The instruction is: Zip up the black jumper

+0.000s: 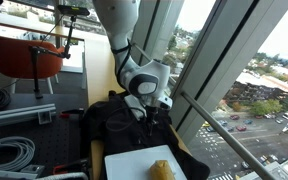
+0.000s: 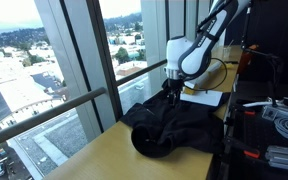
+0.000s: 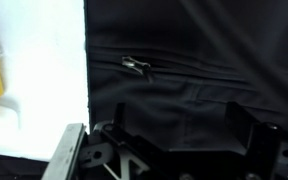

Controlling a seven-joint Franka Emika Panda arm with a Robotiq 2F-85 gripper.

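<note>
Step in hand: approach to the zip. No grasp made yet.

- Rumpled black jumper of soft fabric (image 2: 169, 135) lies heaped on the tan wooden surface (image 2: 89, 160), close to the window edge. One end touches or overlaps a flat white rectangular board (image 1: 134, 160).
- Gripper (image 3: 182, 128) hangs low over the garment with its two dark fingers spread wide. Only black cloth shows between them, and nothing is pinched. In both exterior views it sits right above the jumper's middle; whether it touches the fabric cannot be told.
- Wrist view: the zip line (image 3: 209, 78) runs across the picture as a thin seam. The small metal zip puller (image 3: 136, 66) lies flat on it, near the board's edge. The puller sits beyond the fingertips and off toward the board side, not between them.
- How far the zip is already closed cannot be read from these pictures.

Next move, as a judgement: bring the gripper forward and sideways until the puller lies between the fingers, then close on that small tab. Loose cloth will likely bunch or drag, so the pull should follow the seam.

Surface and room:
- A yellow, rough-looking lump (image 1: 162, 170) rests on the board; what it is cannot be told.
- Tall windows with dark frames (image 2: 79, 60) give a high view over city rooftops.
- An orange chair (image 1: 24, 55) stands further back.
- Coiled grey cables (image 1: 2, 148) lie beside the jumper.
</note>
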